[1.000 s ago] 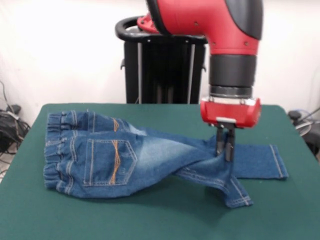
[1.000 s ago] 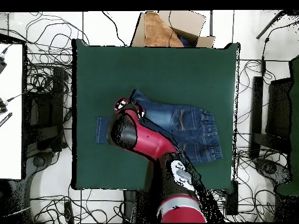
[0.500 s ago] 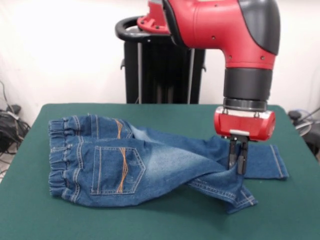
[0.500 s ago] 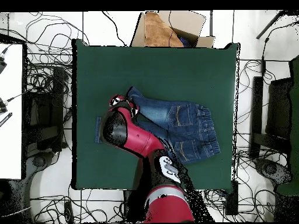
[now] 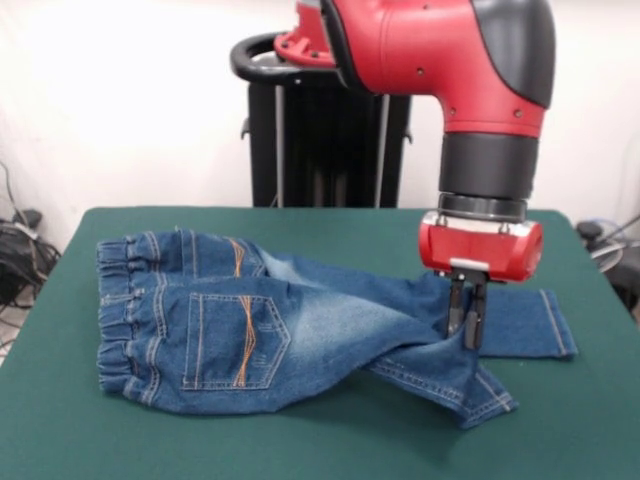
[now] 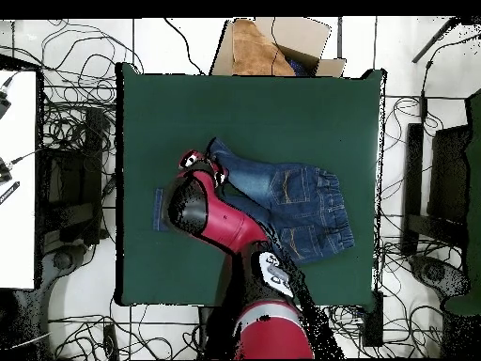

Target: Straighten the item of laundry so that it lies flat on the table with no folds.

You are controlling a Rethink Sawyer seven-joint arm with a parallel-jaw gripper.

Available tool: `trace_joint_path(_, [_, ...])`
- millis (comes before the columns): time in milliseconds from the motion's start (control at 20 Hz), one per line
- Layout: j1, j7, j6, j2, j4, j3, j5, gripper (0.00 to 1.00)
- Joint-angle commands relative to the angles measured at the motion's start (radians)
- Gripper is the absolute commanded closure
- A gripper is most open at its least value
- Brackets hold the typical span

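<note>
Here, in the front view, the jeans (image 5: 270, 330) lie on the green counter (image 5: 60, 440) with the gathered waistband at the picture's left and the back pockets with orange stitching facing up. The two legs run toward the right and cross: one lies flat along the counter to its hem at the far right, while the other is draped over it and ends nearer the camera. The pincer (image 5: 466, 318) hangs from the red arm right at that crossing, its two fingers drawn close together with denim seemingly pinched between them, so it looks closed on the jeans. The cloth rises slightly toward the fingers, which suggests the grip is there to drag the upper leg off the lower one. Until the legs are uncrossed, the garment cannot lie flat.

From overhead, the jeans (image 6: 291, 202) sit near the middle of the counter (image 6: 254, 113), waistband toward the picture's right. The arm covers most of the legs and the pincer's tips, so the grip cannot be judged here. A cardboard box (image 6: 272, 45) stands beyond the counter's top edge.
</note>
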Motion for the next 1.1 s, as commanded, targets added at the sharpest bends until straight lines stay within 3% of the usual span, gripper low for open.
trace_joint_path(50, [-0.025,0.097,0.103,0.023,-0.022,-0.038,-0.047,1.0])
trace_joint_path(200, [0.034,-0.006,0.186,0.081,-0.063,-0.146,-0.06,1.0])
trace_joint_path(400, [0.095,-0.062,0.272,0.162,-0.123,-0.248,-0.098,1.0])
trace_joint_path(750, [0.143,-0.046,0.32,0.28,-0.186,-0.324,-0.216,1.0])
trace_joint_path(1100, [0.157,0.027,0.271,0.403,-0.249,-0.325,-0.276,1.0])
